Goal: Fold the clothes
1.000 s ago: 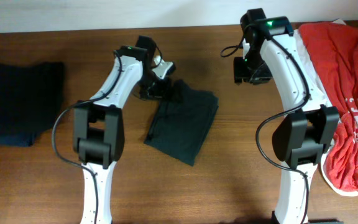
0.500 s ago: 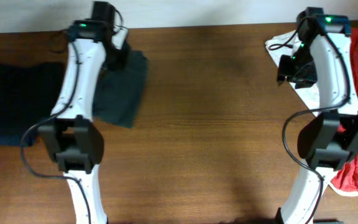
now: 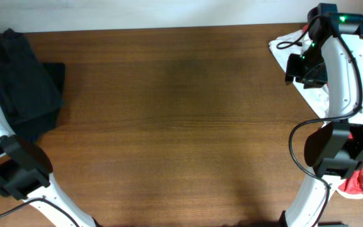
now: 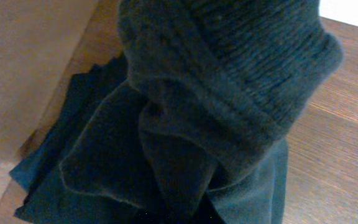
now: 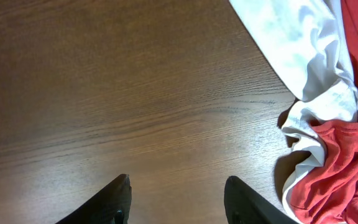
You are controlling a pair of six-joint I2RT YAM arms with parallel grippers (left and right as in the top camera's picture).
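1 black T-shirt (image 3: 17,75): carried from table (image 3: 169,126) centre to far-left dark pile (image 3: 55,75), fold apparently finished; left gripper's state hidden; right gripper (image 5: 176,199) apart.

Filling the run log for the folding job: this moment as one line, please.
left gripper: hidden by dark T-shirt filling wrist view | right gripper: open above bare table, beside white garment

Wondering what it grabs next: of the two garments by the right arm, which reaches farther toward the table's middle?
The white garment; the red shirt lies beyond it, at the right edge of the table.
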